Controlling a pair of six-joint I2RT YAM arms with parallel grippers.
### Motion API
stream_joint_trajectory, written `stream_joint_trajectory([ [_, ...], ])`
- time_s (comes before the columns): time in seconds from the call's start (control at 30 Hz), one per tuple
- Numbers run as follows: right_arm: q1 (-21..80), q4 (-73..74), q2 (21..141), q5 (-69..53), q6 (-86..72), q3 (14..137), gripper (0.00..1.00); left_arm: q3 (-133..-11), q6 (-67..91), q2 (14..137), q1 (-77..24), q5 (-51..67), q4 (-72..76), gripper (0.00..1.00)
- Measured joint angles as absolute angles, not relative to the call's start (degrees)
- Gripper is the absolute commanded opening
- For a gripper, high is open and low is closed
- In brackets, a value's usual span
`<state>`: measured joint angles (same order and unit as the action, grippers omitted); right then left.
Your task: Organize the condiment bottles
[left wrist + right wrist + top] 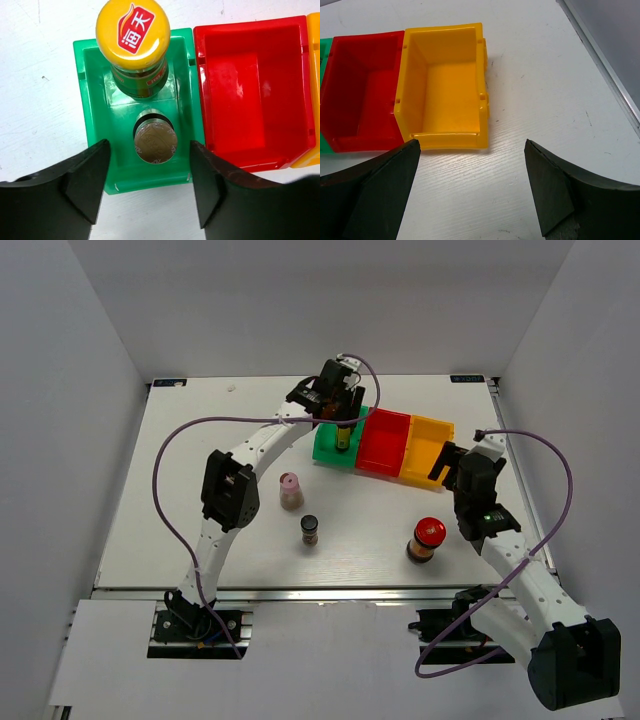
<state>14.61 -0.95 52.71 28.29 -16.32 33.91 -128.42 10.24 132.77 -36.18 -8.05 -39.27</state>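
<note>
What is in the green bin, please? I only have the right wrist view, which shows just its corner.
Observer: Two stand in the green bin: a yellow-capped bottle and a brown-capped bottle.
Operator: Thank you. Is the left gripper holding either?
Observer: No. The left gripper is open, its fingers either side of the brown-capped bottle with gaps showing.
Operator: What remains to sort?
Observer: Three stand on the table: a pink-lidded jar, a black-lidded jar and a red-lidded jar.
</note>
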Motion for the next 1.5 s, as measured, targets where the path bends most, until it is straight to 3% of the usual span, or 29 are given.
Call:
stream_joint_trajectory([
  [0.03, 14.61, -0.95, 52.71, 28.03, -16.32, 33.91, 0.89, -128.42, 10.24, 132.77, -36.18, -7.90, -39.22, 0.98],
  [0.33, 14.59, -0.64, 52.56, 23.09, -15.70, 33.95, 0.89, -126.15, 10.63, 130.17, -36.21, -7.03, -38.96, 0.98],
  [0.73, 16.03, 11.73, 56.69, 13.50, -14.68, 40.97, 0.89, -93.14, 17.15, 99.74, -34.11, -11.81, -30.92, 0.98],
  [1.0, 27.22, 25.93, 57.28, 18.13, -18.00, 43.83, 0.89, -70.76, 26.44, 83.90, -16.80, -11.55, -24.16, 0.98],
  [1.2, 35.03, 36.10, 60.84, 25.78, -26.09, 47.97, 0.89, -68.95, 28.56, 80.03, -14.59, -13.04, -22.52, 0.98],
  [1.5, 37.26, 46.94, 61.25, 31.62, -34.98, 48.23, 0.89, -67.02, 28.56, 78.74, -12.38, -13.13, -20.75, 0.98],
])
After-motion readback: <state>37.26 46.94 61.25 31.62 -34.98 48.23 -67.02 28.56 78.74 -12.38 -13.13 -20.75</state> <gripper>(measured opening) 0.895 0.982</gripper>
